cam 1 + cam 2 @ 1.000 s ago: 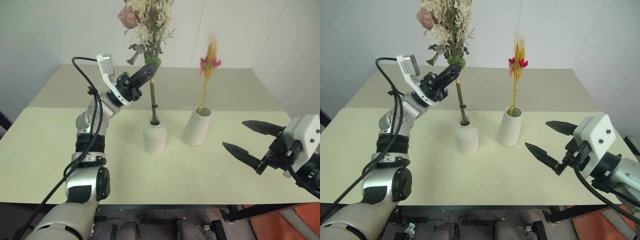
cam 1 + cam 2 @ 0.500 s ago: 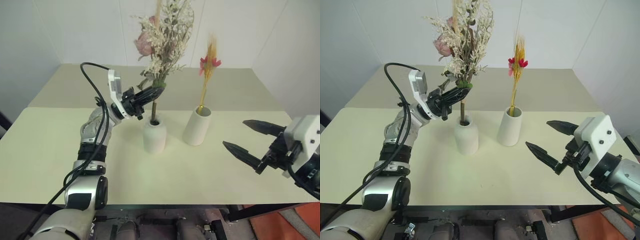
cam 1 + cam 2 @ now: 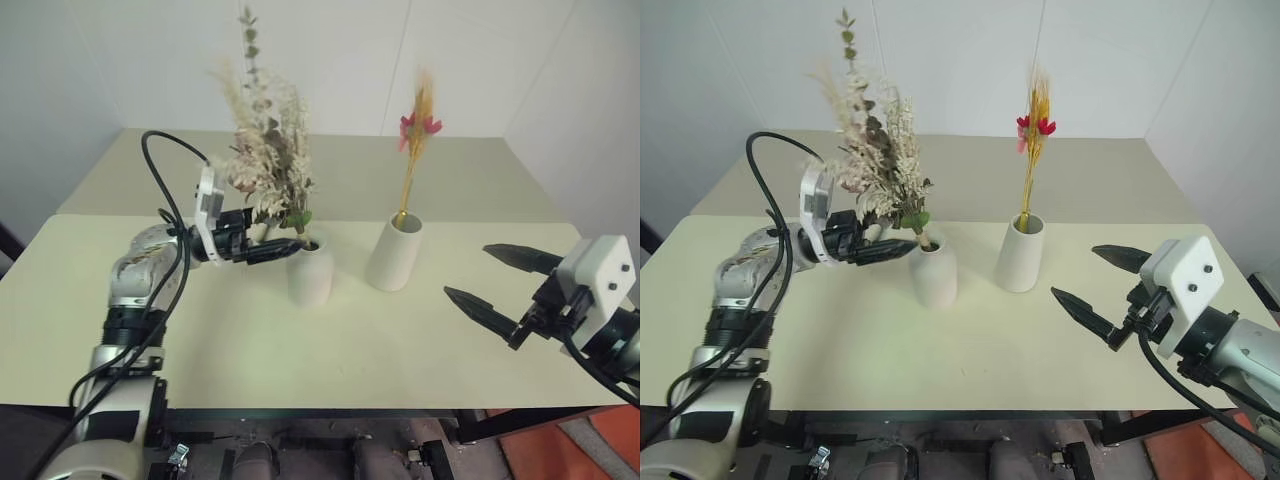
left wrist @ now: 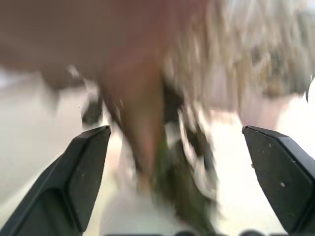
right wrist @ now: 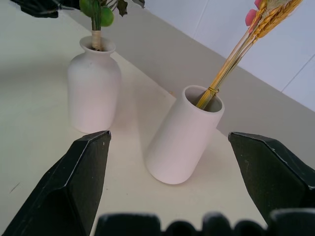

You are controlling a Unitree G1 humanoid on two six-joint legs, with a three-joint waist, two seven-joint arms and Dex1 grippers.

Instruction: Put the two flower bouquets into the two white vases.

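Bouquets both stand in vases on the pale table [image 3: 300, 350]. Bushy bouquet [image 3: 262, 170] of beige-white sprigs and green leaves sits with its stem in the narrow neck of the bottle-shaped vase [image 3: 310, 272], near the table's centre. Its head leans toward 11 o'clock from the vase mouth. The pink rose cannot be made out among the sprigs.

Slim yellow stalk bundle [image 3: 415, 150] with pink-red blossoms stands in the cylinder vase [image 3: 394, 254], which is just beside the bottle-shaped vase at its 3 o'clock, apart from it. The stalks rest against the rim and rise nearly upright.

Left gripper [image 3: 268, 246] lies level at 9 o'clock of the bottle-shaped vase, pointing toward its neck. Its fingers are spread apart on either side of the lower foliage, as the left wrist view confirms, with the blurred stem and leaves between them. Contact with the stem cannot be determined. A black cable [image 3: 160, 190] loops above the left arm.

Right gripper [image 3: 500, 285] hangs over the table's right part, at 4 o'clock of the cylinder vase and well apart from it. Its two black fingers are spread wide with nothing between them. In the right wrist view the cylinder vase stands between its fingers, farther off.
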